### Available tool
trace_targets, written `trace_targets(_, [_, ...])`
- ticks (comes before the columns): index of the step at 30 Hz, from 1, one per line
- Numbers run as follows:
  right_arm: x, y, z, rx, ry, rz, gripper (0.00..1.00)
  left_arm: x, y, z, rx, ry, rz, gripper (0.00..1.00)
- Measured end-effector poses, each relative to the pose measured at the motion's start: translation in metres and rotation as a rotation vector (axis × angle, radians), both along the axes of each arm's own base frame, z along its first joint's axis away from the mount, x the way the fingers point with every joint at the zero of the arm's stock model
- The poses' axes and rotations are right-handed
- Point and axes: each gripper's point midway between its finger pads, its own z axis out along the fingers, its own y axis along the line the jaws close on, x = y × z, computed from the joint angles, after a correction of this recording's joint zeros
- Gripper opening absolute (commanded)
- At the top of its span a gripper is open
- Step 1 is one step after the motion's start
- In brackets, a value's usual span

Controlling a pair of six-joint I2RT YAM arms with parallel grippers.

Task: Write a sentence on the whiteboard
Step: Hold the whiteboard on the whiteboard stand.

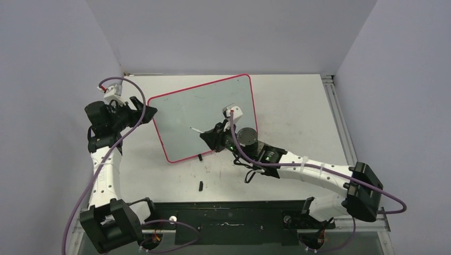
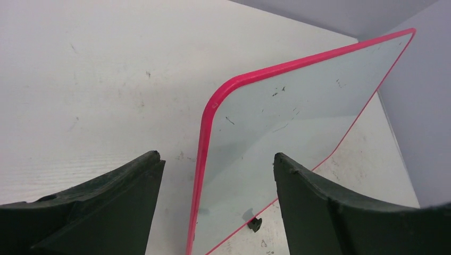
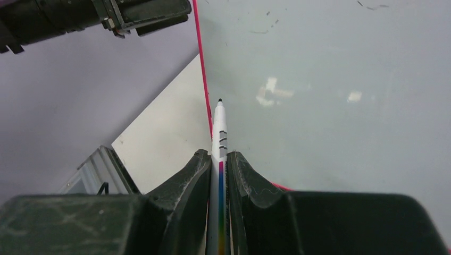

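On the white table (image 1: 298,106), about in its middle, the whiteboard (image 1: 213,101) stands propped up at a slant, turned askew so that one rounded corner points to the left. Its thin pink-red rim goes all around. A small black foot (image 1: 200,156) shows at its near edge. The pale surface carries only some small dark specks and short strokes, which the left wrist view shows on the whiteboard (image 2: 298,106).

The right gripper (image 1: 206,136) reaches over the near right part of the board. Its two fingers are pressed narrowly together on a marker (image 1: 195,129). In the right wrist view the right gripper (image 3: 219,159) pinches the marker (image 3: 219,133) by its white barrel, which has a coloured stripe lower down, and the dark tip points away from the fingers over the whiteboard (image 3: 345,133). From above, the tip stands over the left middle of the board. Whether it touches the surface I cannot tell.

The left gripper (image 1: 151,110) is just beside the left corner of the board. Its fingers are spread wide and hold nothing. In its own view the left gripper (image 2: 217,159) has the pink rim running between the two dark fingers, and I cannot tell if they touch it.

A small black piece (image 1: 201,185) lies alone on the table, nearer than the board.
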Motion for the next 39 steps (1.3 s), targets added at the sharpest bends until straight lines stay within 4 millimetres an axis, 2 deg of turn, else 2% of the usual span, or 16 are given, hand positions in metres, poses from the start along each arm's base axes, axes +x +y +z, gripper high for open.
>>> trace_targets(5, [0.021,0.037,0.003,0.028,-0.040,0.003,0.05,0.014,0.005,0.000,-0.077,-0.054,-0.039,0.57])
trace_targets(9, [0.036,0.063,0.005,0.049,-0.067,0.010,0.05,0.021,0.007,0.005,-0.113,-0.090,-0.060,0.56])
trace_targets(10, [0.038,0.069,0.010,0.063,-0.081,0.015,0.05,0.021,0.006,0.007,-0.122,-0.098,-0.067,0.56])
trace_targets(12, [0.044,0.082,0.000,0.052,-0.082,0.026,0.05,0.021,0.003,0.009,-0.132,-0.111,-0.082,0.56])
trace_targets(17, [0.056,0.100,-0.008,0.062,-0.090,0.053,0.05,0.025,0.001,0.008,-0.157,-0.115,-0.102,0.55])
trace_targets(26, [0.080,0.103,-0.012,0.081,-0.107,0.029,0.05,0.031,0.001,-0.008,-0.207,-0.060,-0.106,0.50])
trace_targets(36, [0.090,0.102,0.004,0.134,-0.150,0.012,0.05,0.034,-0.005,-0.012,-0.228,-0.046,-0.126,0.42])
trace_targets(39, [0.094,0.104,-0.001,0.128,-0.150,0.008,0.05,0.034,-0.008,-0.011,-0.228,-0.049,-0.134,0.40])
